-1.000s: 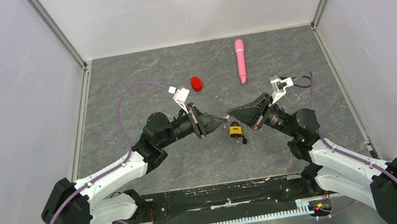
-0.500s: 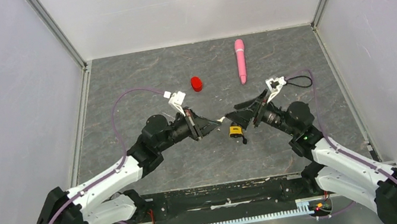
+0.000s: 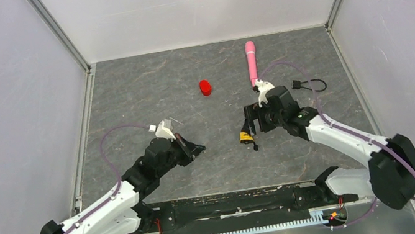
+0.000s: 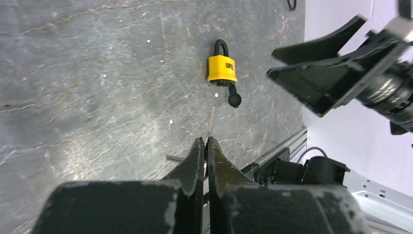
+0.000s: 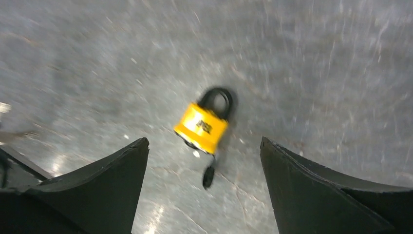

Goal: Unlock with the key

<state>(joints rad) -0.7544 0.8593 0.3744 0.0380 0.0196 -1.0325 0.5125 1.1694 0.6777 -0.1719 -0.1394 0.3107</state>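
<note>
My left gripper (image 4: 206,146) is pinched tight on the thin silvery key (image 4: 212,119), lower centre; my right gripper (image 5: 203,141) gapes wide over the yellow padlock (image 5: 202,127), centre frame.

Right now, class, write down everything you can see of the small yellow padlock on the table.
The padlock has a small, boxy yellow body, seemingly coated metal, with dark markings on its face and a black shackle that appears shut. A little black tab hangs from its bottom. It lies flat on the grey stone-patterned table, with the open right gripper above it, not touching.
</note>
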